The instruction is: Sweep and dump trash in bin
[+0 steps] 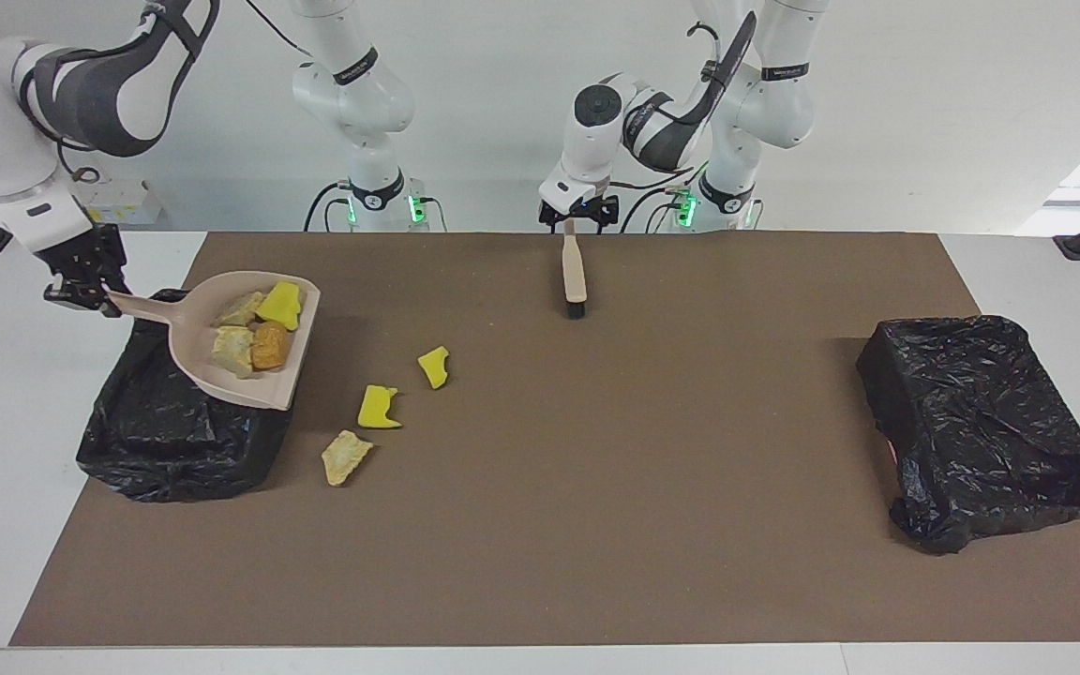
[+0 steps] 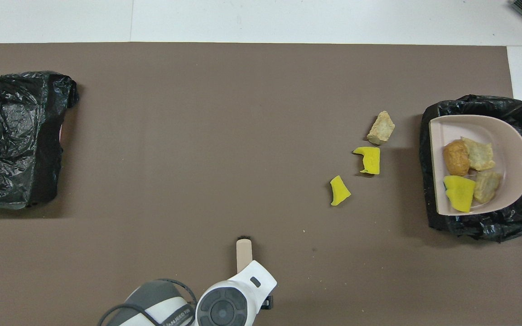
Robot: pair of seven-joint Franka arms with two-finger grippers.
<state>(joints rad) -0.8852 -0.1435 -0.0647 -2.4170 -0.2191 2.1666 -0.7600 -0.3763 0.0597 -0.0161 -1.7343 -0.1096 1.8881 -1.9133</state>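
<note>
My right gripper [image 1: 81,289] is shut on the handle of the beige dustpan [image 1: 240,386], which hangs over the black-lined bin [image 1: 165,441] at the right arm's end. Several pieces of trash lie in the pan [image 2: 510,140]: a yellow one [image 2: 459,194], an orange-brown one [image 2: 456,158] and two tan ones. Three more lie on the mat beside the bin [image 2: 478,222]: two yellow chunks [image 1: 433,366] [image 1: 377,408] and a tan lump [image 1: 346,457]. My left gripper [image 1: 577,217] sits at the handle end of the beige brush [image 1: 574,272], whose bristles rest on the mat.
A second black-bagged bin [image 1: 981,422] stands at the left arm's end of the brown mat [image 1: 652,487]. In the overhead view the left arm's wrist covers most of the brush handle [image 2: 243,253].
</note>
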